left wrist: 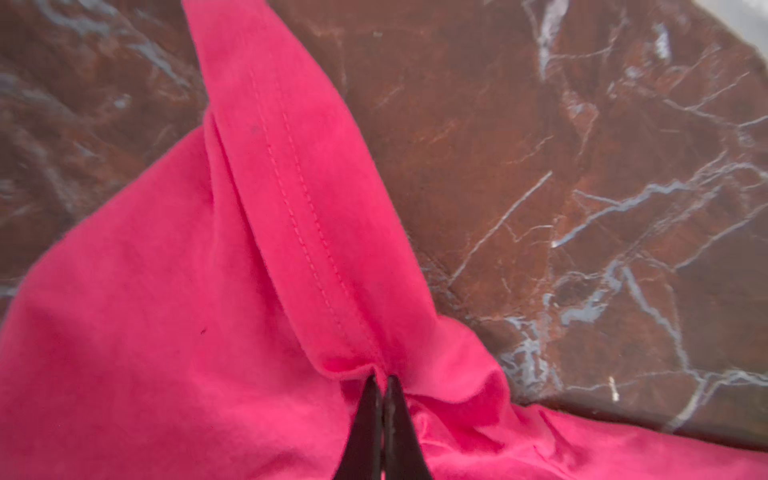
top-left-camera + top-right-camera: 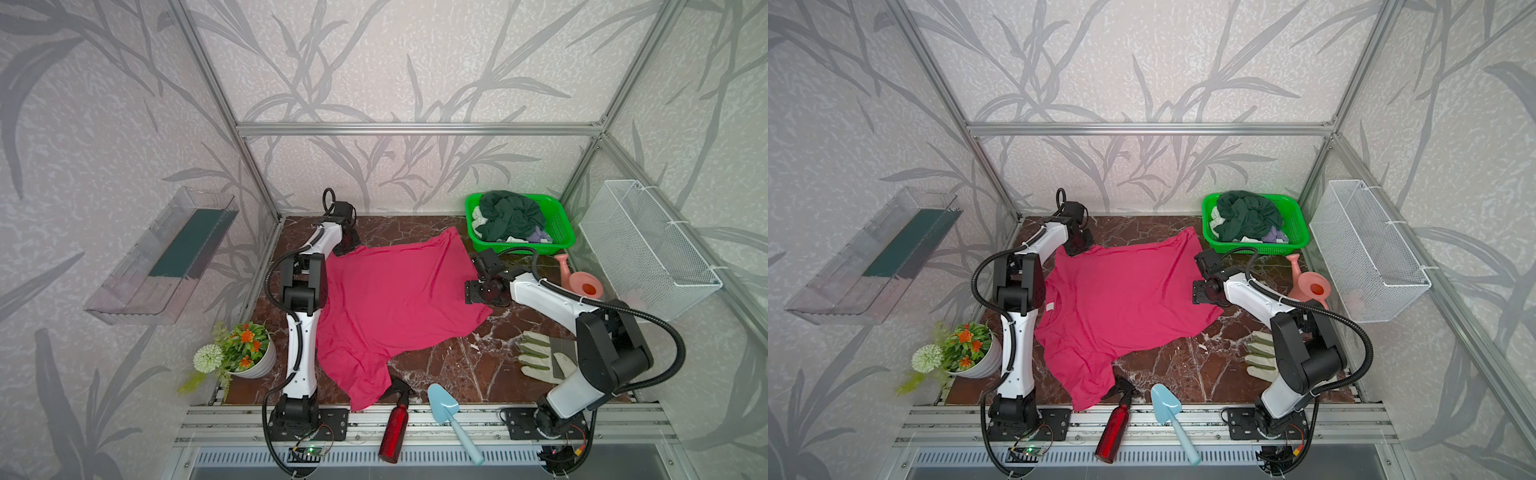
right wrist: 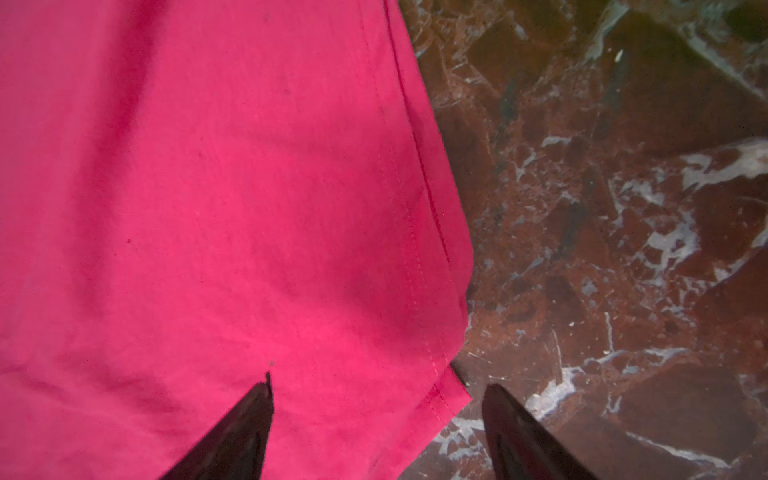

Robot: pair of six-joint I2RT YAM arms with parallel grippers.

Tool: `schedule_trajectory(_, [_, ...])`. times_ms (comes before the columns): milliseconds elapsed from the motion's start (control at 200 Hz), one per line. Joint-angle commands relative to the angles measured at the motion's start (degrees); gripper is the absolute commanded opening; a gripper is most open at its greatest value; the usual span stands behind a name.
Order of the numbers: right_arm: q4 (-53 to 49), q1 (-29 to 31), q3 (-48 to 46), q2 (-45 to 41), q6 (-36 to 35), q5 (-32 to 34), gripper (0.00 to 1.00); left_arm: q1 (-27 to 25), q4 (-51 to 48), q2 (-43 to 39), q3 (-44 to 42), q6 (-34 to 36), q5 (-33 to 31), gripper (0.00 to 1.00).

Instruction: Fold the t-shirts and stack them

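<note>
A bright pink-red t-shirt (image 2: pixel 395 291) (image 2: pixel 1121 299) lies spread on the marble table, its white neck label toward the left arm. My left gripper (image 1: pixel 383 376) is shut on a bunched fold of this shirt beside a stitched sleeve hem, at the shirt's far left corner (image 2: pixel 347 245). My right gripper (image 3: pixel 378 382) stands open astride the shirt's bottom hem corner, one finger over the cloth and one over bare marble, at the shirt's right edge (image 2: pixel 473 279). A dark green t-shirt (image 2: pixel 513 214) (image 2: pixel 1250 212) is crumpled with whitish and lavender ones (image 2: pixel 538 237) in a green basket (image 2: pixel 561 226).
A pale work glove (image 2: pixel 544 361) lies near the right arm's base. A red spray bottle (image 2: pixel 395 428) and a blue trowel (image 2: pixel 446 409) rest on the front edge. A pink watering can (image 2: pixel 582 282), a flower pot (image 2: pixel 245 349) and a white wire basket (image 2: pixel 648 249) flank the table.
</note>
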Motion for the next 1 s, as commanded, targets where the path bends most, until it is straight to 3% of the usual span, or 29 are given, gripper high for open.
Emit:
schedule_trajectory(0, [-2.8, -1.05, 0.18, 0.48, 2.5, 1.73, 0.79, -0.45, -4.31, 1.48, 7.24, 1.71, 1.0, 0.0])
schedule_trajectory(260, [-2.73, -1.87, -2.96, -1.7, 3.0, 1.11, 0.78, -0.47, -9.75, 15.5, 35.98, 5.12, 7.69, 0.0])
schedule_trajectory(290, [-2.74, -1.94, -3.18, -1.97, 3.01, 1.03, 0.78, -0.36, -8.6, 16.59, 37.46, 5.0, 8.76, 0.03])
schedule_trajectory(380, [-2.91, -1.95, -3.41, -2.69, 3.14, 0.7, 0.78, -0.25, -3.47, 17.52, 37.95, 5.95, 12.44, 0.23])
schedule_trajectory(535, [-5.05, -1.95, -3.21, -3.91, 4.33, 1.43, 0.78, -0.47, -2.55, 14.0, 36.44, 10.88, 15.29, 0.29])
schedule_trajectory(640, [-7.1, -2.2, -4.08, -4.91, 6.95, 4.44, 0.76, -1.49, -2.6, 5.51, 26.72, 14.01, 11.97, 0.29])
schedule_trajectory(745, [-5.87, -3.78, -6.67, -6.39, 8.87, 4.11, 0.73, -2.32, 0.5, -5.81, 7.82, 11.62, 7.01, 0.29])
schedule_trajectory(800, [-4.3, -5.09, -8.02, -6.74, 8.95, 2.4, 0.71, -2.43, 1.61, -10.75, -1.33, 9.21, 7.64, 0.29])
schedule_trajectory(930, [-0.02, -6.65, -9.36, -5.97, 6.95, -2.37, 0.52, -3.37, 5.95, -21.58, -23.71, 5.35, 7.75, 0.29])
schedule_trajectory(995, [2.15, -6.63, -9.36, -4.92, 5.81, -4.32, 0.48, -3.89, 7.14, -26.16, -32.59, 4.09, 5.66, 0.29])
